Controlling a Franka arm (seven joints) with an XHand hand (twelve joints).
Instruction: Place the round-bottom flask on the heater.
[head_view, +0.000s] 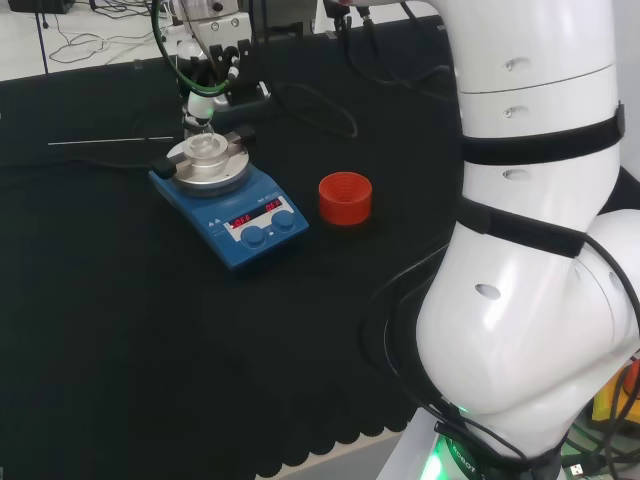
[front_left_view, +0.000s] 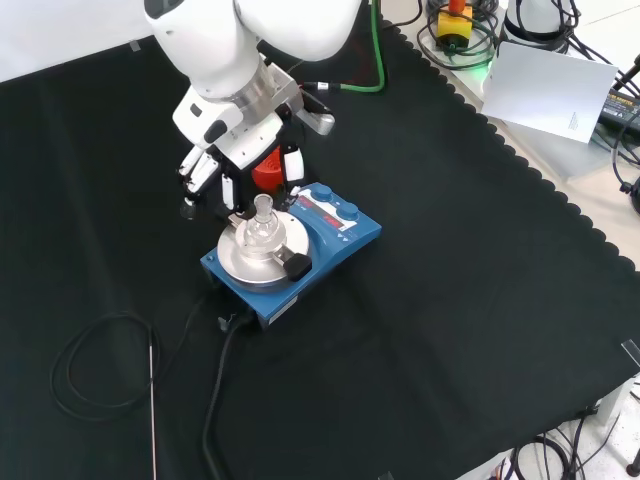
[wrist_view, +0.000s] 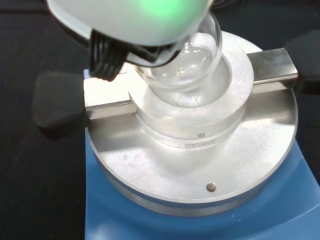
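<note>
the round-bottom flask (front_left_view: 262, 228) sits with its bulb down in the metal well on top of the heater (front_left_view: 330, 245), the blue unit standing on the black cloth toward the far left part of the bench in the head view. the hand (front_left_view: 235, 170) hangs right over it, and its fingers look curled around the flask's neck, though the glass makes the contact hard to read. the red ribbed stand (head_view: 345, 198) sits empty just beside the heater. to my eye the placing is nearly done; what is left is to let go and lift clear without tipping the flask.
</note>
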